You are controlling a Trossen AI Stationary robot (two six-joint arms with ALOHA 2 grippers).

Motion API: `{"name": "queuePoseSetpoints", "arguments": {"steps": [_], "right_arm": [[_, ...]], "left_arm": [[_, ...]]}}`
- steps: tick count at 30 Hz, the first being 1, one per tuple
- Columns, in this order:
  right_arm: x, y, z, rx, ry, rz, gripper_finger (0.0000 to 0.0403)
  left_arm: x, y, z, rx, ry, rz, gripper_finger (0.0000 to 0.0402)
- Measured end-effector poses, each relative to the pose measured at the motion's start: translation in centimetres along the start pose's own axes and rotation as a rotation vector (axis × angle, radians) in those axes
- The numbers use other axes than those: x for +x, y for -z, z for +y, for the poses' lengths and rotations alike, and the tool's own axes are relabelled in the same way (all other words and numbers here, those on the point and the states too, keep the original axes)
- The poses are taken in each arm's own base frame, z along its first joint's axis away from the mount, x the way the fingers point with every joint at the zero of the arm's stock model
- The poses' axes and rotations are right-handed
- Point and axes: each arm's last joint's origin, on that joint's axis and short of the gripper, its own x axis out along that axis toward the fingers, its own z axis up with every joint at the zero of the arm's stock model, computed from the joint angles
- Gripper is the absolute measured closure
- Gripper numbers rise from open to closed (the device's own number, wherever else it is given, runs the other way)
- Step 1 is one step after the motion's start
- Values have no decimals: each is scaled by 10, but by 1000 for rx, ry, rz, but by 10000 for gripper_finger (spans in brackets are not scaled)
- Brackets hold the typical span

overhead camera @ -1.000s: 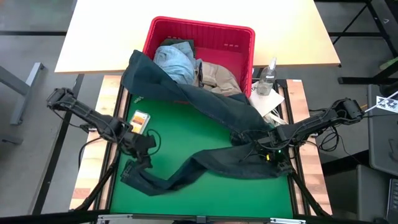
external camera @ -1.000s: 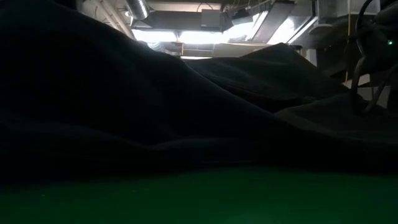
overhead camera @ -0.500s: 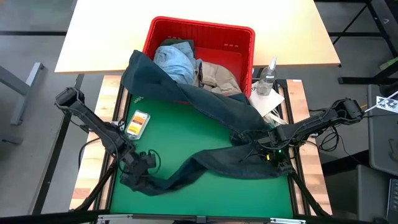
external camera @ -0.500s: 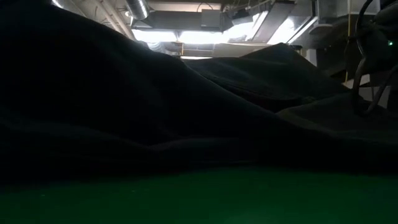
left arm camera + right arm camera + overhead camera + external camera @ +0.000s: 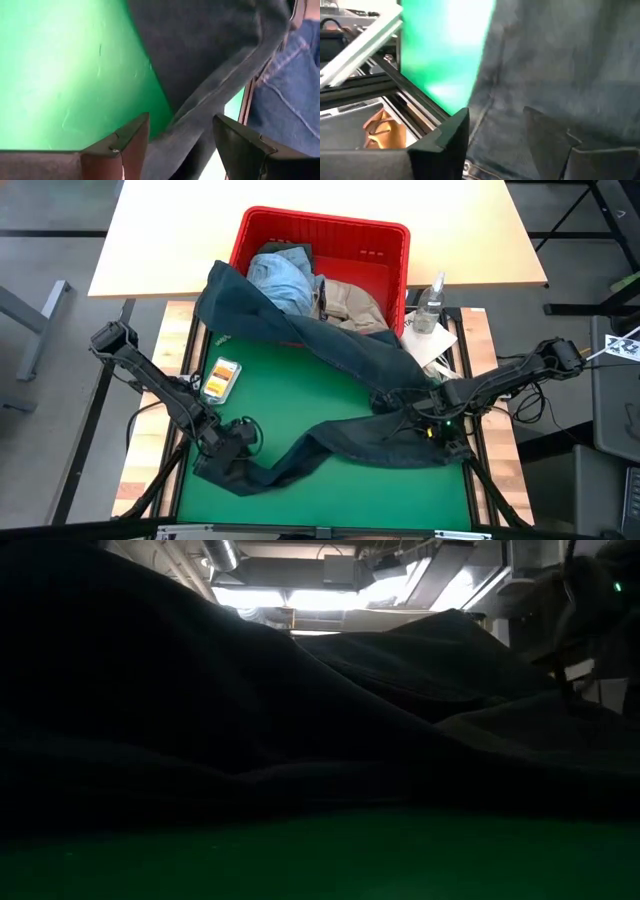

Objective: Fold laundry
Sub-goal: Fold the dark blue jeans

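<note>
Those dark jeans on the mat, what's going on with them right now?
The dark navy jeans are half out of the red basket, draped over its front rim and trailing across the green mat. The left gripper is down at the leg end near the mat's left front corner, fingers open around the fabric edge. The right gripper sits open over the jeans by the right edge. Light blue denim and a beige piece wait in the basket.
</note>
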Motion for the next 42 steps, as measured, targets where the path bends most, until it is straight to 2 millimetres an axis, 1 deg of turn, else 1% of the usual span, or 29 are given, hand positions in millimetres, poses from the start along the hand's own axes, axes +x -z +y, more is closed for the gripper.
{"name": "queuePoseSetpoints", "arguments": {"steps": [5, 9, 17, 20, 23, 26, 27, 28, 31, 33, 38, 42], "right_arm": [[-14, -17, 12, -100, 10, -62, 217], [-24, -28, 19, -151, 70, -101, 217], [-31, -35, 21, -197, 190, -132, 217], [-32, -36, 20, -207, 222, -134, 217], [-32, -36, 20, -242, 249, -129, 217], [-32, -36, 19, -269, 274, -129, 217], [-32, -36, 19, -272, 282, -130, 217], [-32, -36, 19, -273, 290, -129, 217], [-33, -36, 16, -267, 373, -122, 217], [-31, -34, 13, -255, 423, -108, 217], [-23, -26, 6, -221, 415, -69, 217], [-17, -18, 1, -194, 406, -37, 217]], "left_arm": [[0, -2, -4, -3, 32, -35, 191], [1, -3, -3, -3, 24, -43, 191], [18, 3, -3, 34, -2, 46, 194], [22, 2, -6, 31, 37, 57, 221], [21, -3, -8, 15, 72, 37, 279], [15, -10, -5, -32, 92, 36, 356], [13, -13, -3, -50, 91, 33, 377], [10, -16, 0, -72, 85, 26, 388], [0, -28, 8, -129, 59, -58, 392], [-9, -35, 12, -131, 50, -124, 396], [-33, -50, 27, -154, 16, -255, 397], [-52, -60, 41, -139, -37, -359, 398]]}}
